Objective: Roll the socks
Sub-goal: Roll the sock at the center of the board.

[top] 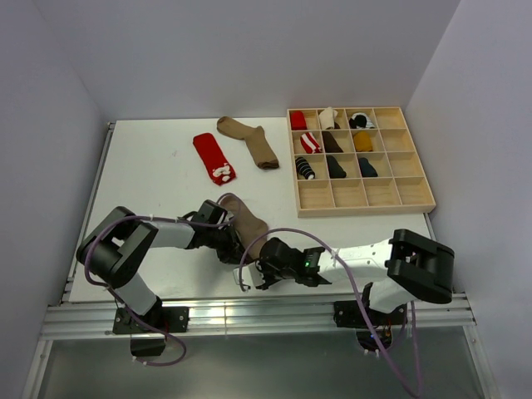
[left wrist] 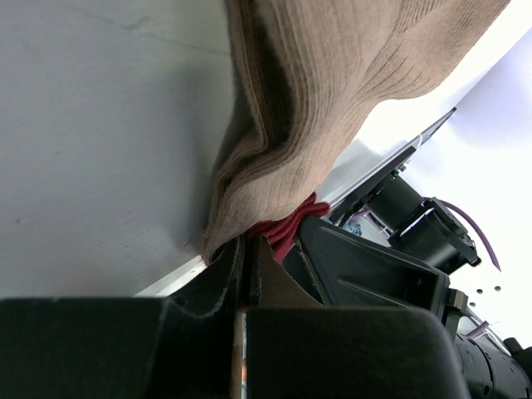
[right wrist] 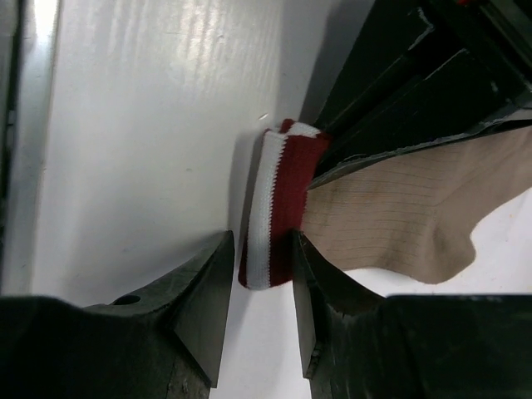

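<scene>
Pinches the tan sock with the left tool, jaws pressed together on a fold of fabric just beside the maroon-white cuff. Holds it at the near middle of the surface, between the two arms, the rest of the sock stretching toward the back. Brackets the cuff with the right tool, jaws apart, one finger against the maroon band, the other just clear. Farther back, flat and side by side: red sock and brown sock, left of a wooden tray with rolled socks in several compartments.
</scene>
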Motion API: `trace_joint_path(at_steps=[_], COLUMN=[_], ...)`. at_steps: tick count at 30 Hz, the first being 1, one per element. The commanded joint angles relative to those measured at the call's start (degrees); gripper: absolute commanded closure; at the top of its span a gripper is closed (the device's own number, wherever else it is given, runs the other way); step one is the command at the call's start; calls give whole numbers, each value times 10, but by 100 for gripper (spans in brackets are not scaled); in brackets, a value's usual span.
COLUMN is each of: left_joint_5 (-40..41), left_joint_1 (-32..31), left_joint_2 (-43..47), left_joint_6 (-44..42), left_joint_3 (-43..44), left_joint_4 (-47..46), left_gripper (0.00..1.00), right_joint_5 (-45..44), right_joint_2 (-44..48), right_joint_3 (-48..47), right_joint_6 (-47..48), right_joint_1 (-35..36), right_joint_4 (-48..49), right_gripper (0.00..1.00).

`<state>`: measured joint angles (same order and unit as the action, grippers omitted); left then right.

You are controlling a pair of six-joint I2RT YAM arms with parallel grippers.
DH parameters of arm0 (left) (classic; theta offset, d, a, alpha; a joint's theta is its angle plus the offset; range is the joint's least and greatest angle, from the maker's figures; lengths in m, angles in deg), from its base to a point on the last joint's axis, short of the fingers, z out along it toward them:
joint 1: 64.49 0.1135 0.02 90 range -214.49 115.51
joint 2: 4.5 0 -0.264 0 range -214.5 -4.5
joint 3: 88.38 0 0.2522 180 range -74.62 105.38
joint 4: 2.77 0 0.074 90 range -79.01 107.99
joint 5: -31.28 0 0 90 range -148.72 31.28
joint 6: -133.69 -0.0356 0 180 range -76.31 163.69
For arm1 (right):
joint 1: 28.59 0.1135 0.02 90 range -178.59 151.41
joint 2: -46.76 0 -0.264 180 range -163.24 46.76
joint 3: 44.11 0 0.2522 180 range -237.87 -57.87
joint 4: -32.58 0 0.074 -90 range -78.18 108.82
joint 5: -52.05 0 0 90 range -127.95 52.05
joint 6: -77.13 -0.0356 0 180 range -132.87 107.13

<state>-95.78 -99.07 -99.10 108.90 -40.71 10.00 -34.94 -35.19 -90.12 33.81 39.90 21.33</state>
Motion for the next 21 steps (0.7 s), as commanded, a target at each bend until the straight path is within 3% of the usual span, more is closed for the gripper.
trace_joint_path(at_steps=[1, 7, 12, 17, 21], left_joint_5=[24, 13, 19, 36, 82], left_joint_1=[0, 0, 0, 7, 10], left_joint_2=[-13, -13, 9, 34, 75], left_joint_6=[-30, -39, -39, -26, -21], left_joint_3=[-1, 2, 0, -5, -7], left_joint_4=[57, 55, 59, 50, 59], left_gripper=[100, 100, 99, 89, 79], right_joint_5=[-22, -26, 8, 82, 202], right_joint_2=[-20, -48, -48, -58, -99], right_joint_3=[-17, -28, -64, -134, -226], right_joint_6=[7, 0, -17, -33, -45], right_joint_1=[4, 3, -9, -40, -87], right_joint_4=[33, 29, -21, -172, -287], right_gripper=[59, 59, 76, 81, 82])
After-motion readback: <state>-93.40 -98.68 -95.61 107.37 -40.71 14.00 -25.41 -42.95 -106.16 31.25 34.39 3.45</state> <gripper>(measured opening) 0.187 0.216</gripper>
